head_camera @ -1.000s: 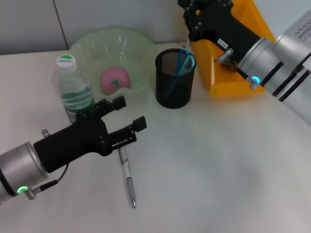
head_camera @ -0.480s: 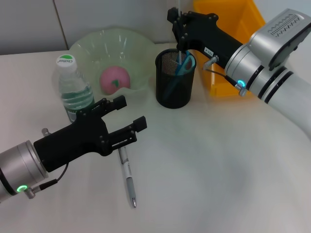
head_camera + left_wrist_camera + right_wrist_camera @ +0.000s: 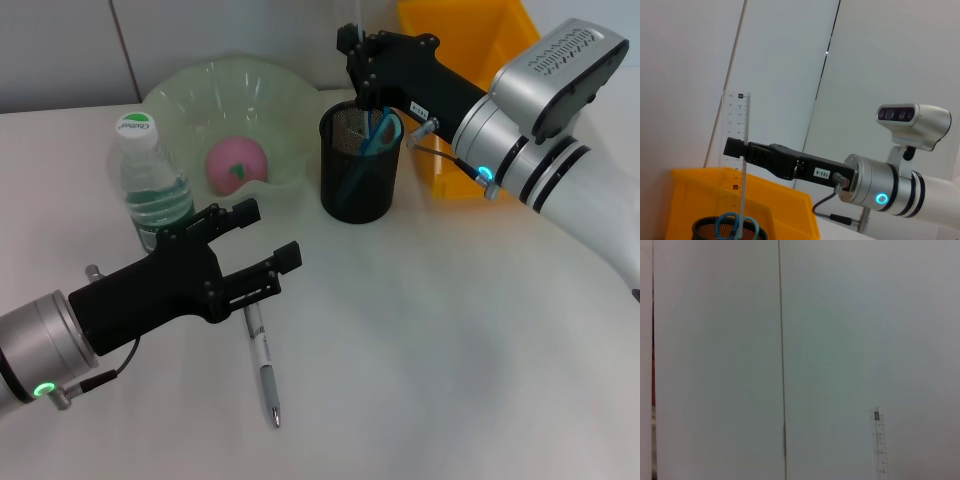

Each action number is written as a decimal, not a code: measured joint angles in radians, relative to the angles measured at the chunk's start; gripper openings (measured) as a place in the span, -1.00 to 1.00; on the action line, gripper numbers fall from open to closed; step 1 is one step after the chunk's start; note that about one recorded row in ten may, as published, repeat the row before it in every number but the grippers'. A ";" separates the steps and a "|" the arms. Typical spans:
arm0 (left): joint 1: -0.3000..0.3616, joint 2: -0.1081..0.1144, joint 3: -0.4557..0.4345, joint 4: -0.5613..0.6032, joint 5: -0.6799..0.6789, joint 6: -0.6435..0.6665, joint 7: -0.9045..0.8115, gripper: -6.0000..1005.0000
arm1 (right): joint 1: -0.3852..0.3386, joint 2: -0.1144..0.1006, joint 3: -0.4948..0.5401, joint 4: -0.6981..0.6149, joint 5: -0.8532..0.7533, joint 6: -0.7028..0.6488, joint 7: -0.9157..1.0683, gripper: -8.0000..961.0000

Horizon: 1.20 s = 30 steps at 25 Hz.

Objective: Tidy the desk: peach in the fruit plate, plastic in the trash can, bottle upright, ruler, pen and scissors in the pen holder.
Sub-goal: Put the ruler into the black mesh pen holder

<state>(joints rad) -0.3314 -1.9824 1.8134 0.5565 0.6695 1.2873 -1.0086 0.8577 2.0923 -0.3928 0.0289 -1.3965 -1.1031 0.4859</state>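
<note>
The right hand (image 3: 735, 148) clamped the clear ruler (image 3: 736, 165) upright over the pen holder (image 3: 360, 163). The left hand (image 3: 262, 240) hovered, fingers apart, above the pen (image 3: 262, 366).

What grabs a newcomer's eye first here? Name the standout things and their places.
The right gripper holds a clear ruler upright over the black mesh pen holder, where blue-handled scissors already stand. In front, the left gripper hovers open above a pen lying on the white table. Behind it a pink peach sits in the green fruit plate, beside an upright bottle.
</note>
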 joint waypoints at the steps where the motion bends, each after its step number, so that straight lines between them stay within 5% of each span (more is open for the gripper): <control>1: 0.000 0.001 0.000 0.000 0.000 0.001 0.000 0.60 | 0.000 0.000 0.000 0.000 0.000 0.000 0.000 -0.95; 17: -0.002 0.005 -0.002 0.000 0.001 0.012 0.005 0.60 | -0.002 0.000 0.004 0.000 0.003 -0.001 0.009 -0.94; 30: -0.002 0.003 -0.002 0.000 0.001 0.012 0.007 0.60 | -0.025 0.000 0.043 0.015 0.004 -0.041 0.012 0.07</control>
<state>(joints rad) -0.3338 -1.9790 1.8115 0.5569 0.6703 1.2990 -1.0016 0.8332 2.0922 -0.3497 0.0441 -1.3927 -1.1442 0.4982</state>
